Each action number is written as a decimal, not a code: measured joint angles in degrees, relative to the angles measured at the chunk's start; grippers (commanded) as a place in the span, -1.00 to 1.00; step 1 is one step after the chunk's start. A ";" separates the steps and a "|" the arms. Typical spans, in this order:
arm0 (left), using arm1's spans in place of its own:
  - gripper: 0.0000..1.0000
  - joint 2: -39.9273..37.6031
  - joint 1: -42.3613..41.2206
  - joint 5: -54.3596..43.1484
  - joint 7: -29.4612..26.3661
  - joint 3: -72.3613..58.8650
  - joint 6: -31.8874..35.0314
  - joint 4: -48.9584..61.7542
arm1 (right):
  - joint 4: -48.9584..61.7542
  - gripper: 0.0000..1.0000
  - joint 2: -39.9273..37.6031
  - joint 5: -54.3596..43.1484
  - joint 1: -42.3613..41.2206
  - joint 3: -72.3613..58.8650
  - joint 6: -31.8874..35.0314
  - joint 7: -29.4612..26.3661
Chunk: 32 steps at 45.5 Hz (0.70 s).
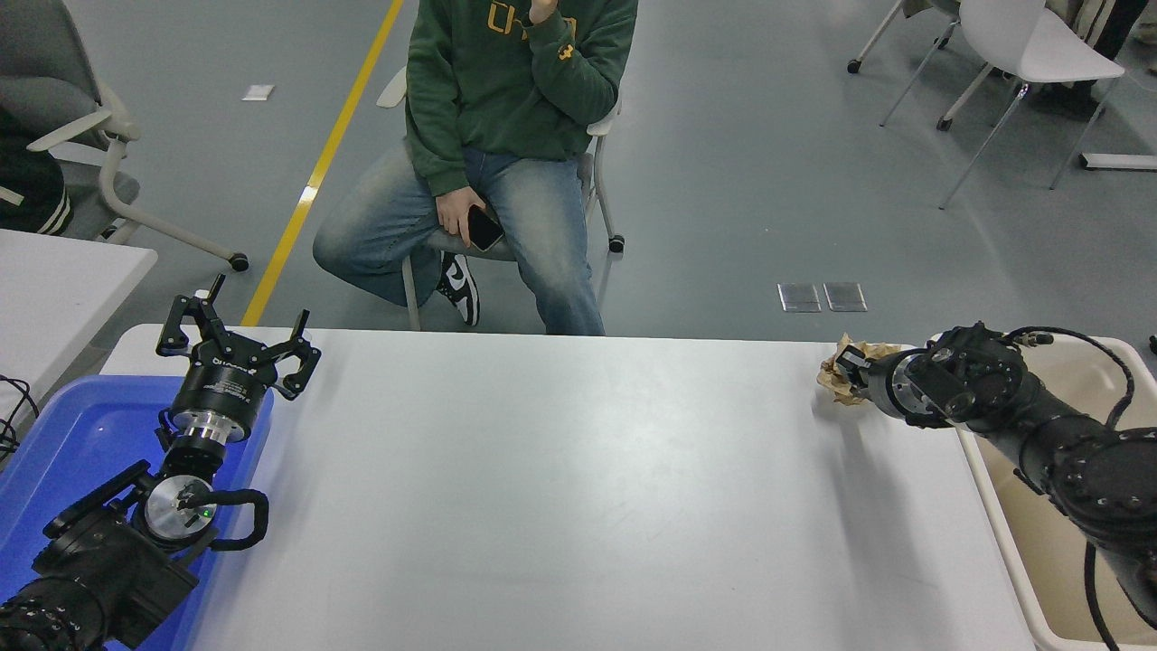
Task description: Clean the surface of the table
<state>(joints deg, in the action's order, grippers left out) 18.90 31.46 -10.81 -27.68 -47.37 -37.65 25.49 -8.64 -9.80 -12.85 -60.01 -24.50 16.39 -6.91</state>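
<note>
The table surface (560, 488) is a wide matte white top filling the lower picture. My right gripper (848, 369) reaches in from the right, near the table's far right corner. It is shut on a crumpled wad of brown paper (845, 357) and holds it just above the tabletop. My left gripper (237, 336) is parked at the lower left above the blue tray, with its fingers spread open and nothing in it.
A blue plastic tray (63, 452) lies at the left end under the left arm. A beige bin (1076, 542) stands off the right edge under the right arm. A person in a green hoodie (506, 99) sits beyond the far edge. A smaller white table (54, 289) is at far left.
</note>
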 measured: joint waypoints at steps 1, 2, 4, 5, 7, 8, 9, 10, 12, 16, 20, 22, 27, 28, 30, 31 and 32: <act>1.00 0.00 0.00 0.00 0.00 0.00 0.00 0.00 | -0.06 -1.00 -0.33 0.03 -0.15 0.35 0.39 0.01; 1.00 0.00 0.00 0.00 0.00 0.00 0.00 0.00 | -0.17 -1.00 -0.81 0.06 -0.34 0.85 0.97 0.02; 1.00 0.00 0.00 -0.01 0.00 0.00 0.00 0.00 | -0.41 -1.00 -1.82 0.11 -0.64 1.71 1.89 0.03; 1.00 0.00 0.00 -0.01 0.00 0.00 0.00 0.00 | -0.63 -1.00 -2.13 0.11 -0.73 1.95 2.13 0.04; 1.00 0.00 0.00 -0.01 -0.01 0.00 0.00 0.01 | -1.67 -1.00 -3.54 0.15 -1.18 2.96 3.05 0.07; 1.00 0.00 0.00 -0.02 -0.01 0.00 0.00 0.01 | -2.28 -1.00 -4.24 0.16 -1.38 3.40 3.34 0.11; 1.00 0.00 0.00 0.01 -0.01 0.00 0.00 0.01 | -3.44 -1.00 -5.36 0.18 -1.75 4.04 3.71 0.13; 1.00 0.00 0.00 0.00 -0.01 0.00 0.00 0.01 | -4.31 -1.00 -6.16 0.19 -1.98 4.46 3.92 0.14; 1.00 0.00 0.00 0.00 -0.01 0.00 0.00 0.01 | -7.13 -1.00 -8.45 0.17 -2.61 5.52 4.27 0.14; 1.00 0.00 0.00 0.00 -0.01 0.00 0.00 0.00 | -13.47 -1.00 -12.99 0.24 -3.94 7.49 4.58 0.17; 1.00 0.00 0.00 -0.01 -0.04 0.00 0.00 0.00 | -20.38 -1.00 -17.83 0.01 -5.37 9.27 4.26 0.20; 1.00 0.00 0.00 -0.01 -0.04 0.00 0.01 0.00 | -24.42 -1.00 -20.54 -0.15 -6.19 10.10 3.98 0.20; 1.00 0.00 0.00 -0.02 -0.04 0.00 0.02 0.00 | -32.13 -1.00 -25.97 -0.30 -7.80 11.48 3.57 0.21; 1.00 0.00 0.00 0.00 -0.04 0.00 0.02 0.00 | -34.08 -1.00 -27.34 -0.36 -8.16 11.82 3.47 0.21; 1.00 0.00 0.00 -0.02 -0.04 0.00 0.03 0.00 | -36.58 -1.00 -29.21 -0.38 -8.59 12.34 3.38 0.21; 1.00 0.00 0.00 -0.01 -0.04 0.00 0.03 0.00 | -38.39 -1.00 -30.54 -0.44 -8.85 12.72 3.31 0.21; 1.00 0.00 0.00 -0.01 -0.04 0.00 0.03 0.00 | -39.58 -1.00 -31.43 -0.46 -9.01 12.98 3.26 0.21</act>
<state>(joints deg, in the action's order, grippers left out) 18.90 31.47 -10.82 -27.72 -47.37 -37.62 25.49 -48.22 -41.22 -13.31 -69.02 -11.51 19.65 -6.69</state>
